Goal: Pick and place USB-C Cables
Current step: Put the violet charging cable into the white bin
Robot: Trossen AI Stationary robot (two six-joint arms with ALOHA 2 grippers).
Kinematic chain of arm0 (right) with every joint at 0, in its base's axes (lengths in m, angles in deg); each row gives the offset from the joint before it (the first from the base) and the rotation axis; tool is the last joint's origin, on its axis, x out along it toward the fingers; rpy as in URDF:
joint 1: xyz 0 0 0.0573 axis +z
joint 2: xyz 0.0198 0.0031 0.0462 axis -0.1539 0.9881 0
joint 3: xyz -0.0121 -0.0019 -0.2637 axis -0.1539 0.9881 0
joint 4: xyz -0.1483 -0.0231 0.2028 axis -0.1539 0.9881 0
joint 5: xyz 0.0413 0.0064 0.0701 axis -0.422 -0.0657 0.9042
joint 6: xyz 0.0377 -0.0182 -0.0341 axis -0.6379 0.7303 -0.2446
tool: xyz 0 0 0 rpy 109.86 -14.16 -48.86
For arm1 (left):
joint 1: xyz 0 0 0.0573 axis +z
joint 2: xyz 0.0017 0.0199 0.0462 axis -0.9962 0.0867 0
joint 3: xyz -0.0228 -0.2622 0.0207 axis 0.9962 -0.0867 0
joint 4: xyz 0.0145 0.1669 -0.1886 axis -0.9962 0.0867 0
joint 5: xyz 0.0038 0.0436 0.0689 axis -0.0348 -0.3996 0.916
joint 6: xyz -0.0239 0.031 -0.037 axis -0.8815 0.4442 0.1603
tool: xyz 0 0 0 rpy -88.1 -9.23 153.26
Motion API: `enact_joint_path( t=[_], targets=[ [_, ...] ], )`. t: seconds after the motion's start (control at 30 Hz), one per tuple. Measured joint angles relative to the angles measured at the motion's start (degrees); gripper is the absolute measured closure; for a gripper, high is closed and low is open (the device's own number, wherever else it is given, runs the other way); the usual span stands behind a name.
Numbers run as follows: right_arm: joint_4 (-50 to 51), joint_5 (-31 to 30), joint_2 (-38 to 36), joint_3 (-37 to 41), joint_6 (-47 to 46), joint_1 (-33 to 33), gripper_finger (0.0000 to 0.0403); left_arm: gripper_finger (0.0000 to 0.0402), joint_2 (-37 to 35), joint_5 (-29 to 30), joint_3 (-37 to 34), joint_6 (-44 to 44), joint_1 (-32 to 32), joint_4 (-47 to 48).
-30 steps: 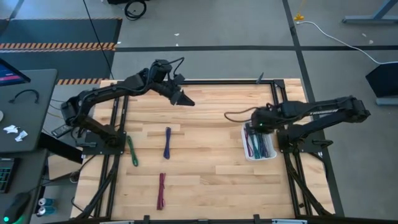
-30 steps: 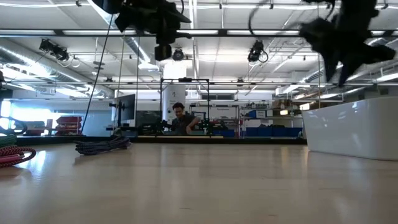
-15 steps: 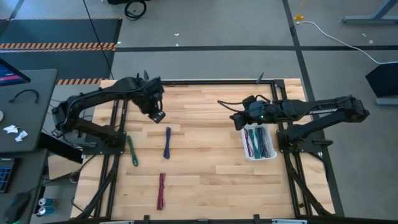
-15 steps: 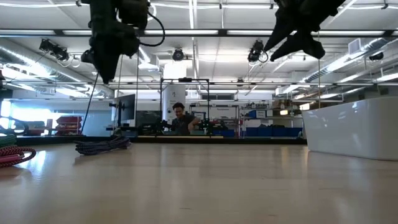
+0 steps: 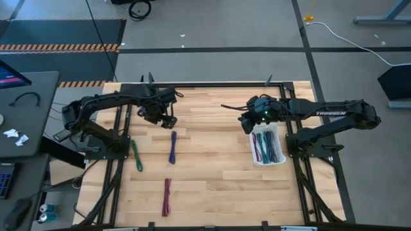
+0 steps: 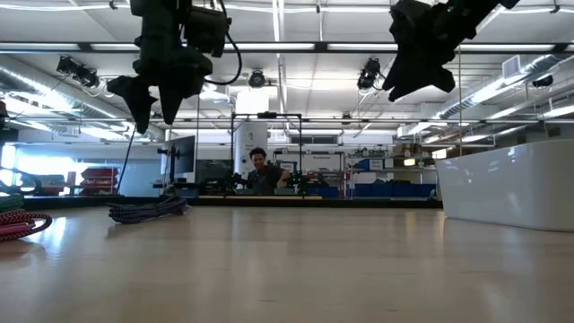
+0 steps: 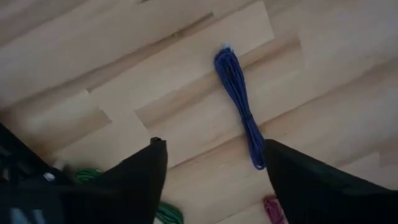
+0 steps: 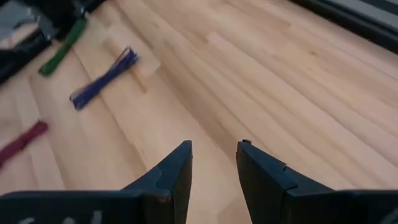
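A blue USB-C cable bundle (image 5: 173,147) lies flat on the wooden table, left of the middle. A green one (image 5: 137,156) lies to its left and a maroon one (image 5: 167,196) nearer the front edge. My left gripper (image 5: 166,120) hangs open above the table, just beyond the blue cable's far end (image 7: 231,62), with nothing between its fingers. My right gripper (image 5: 246,123) hovers open and empty at the far left corner of the white tray (image 5: 278,160), which holds several more cable bundles (image 5: 264,146).
A black metal frame (image 5: 192,83) borders the table. In the low view the tray's white wall (image 6: 511,184) rises at the right, the blue bundle (image 6: 143,211) lies at the left, and a person shows in the room far behind the table. Bare wood lies between cables and tray.
My left gripper has swung from the far middle of the table toward the left and down, stopping over the blue cable's far end, and its fingers have opened. My right gripper has risen from over the tray and shifted toward the table's left.
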Motion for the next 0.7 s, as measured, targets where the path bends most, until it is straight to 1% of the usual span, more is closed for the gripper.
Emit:
enact_joint_path(
  t=[0.13,0.33,0.4,0.53,0.7],
  targets=[
    [2.1,1.9,0.0,0.0,2.4,-0.8,0.0272,0.0104,3.0,0.0,0.0,-3.4,-3.0,-0.9],
    [5.4,3.3,0.0,0.0,4.0,-0.8,0.0272,0.0099,9.6,-0.1,-0.4,-4.9,-6.4,-2.4],
    [6.1,3.3,0.0,0.0,4.1,-0.8,0.0272,0.0103,11.4,-0.4,-2.0,-5.6,-6.7,-5.0],
    [7.7,3.7,0.0,0.0,3.8,-0.8,0.0272,0.0112,13.4,-2.7,-7.4,-8.7,-6.8,-12.4],
    [8.1,7.3,-0.2,0.0,2.9,-0.8,0.0272,0.013,13.8,-2.7,-13.6,-11.5,-7.4,-24.0]
  ],
)
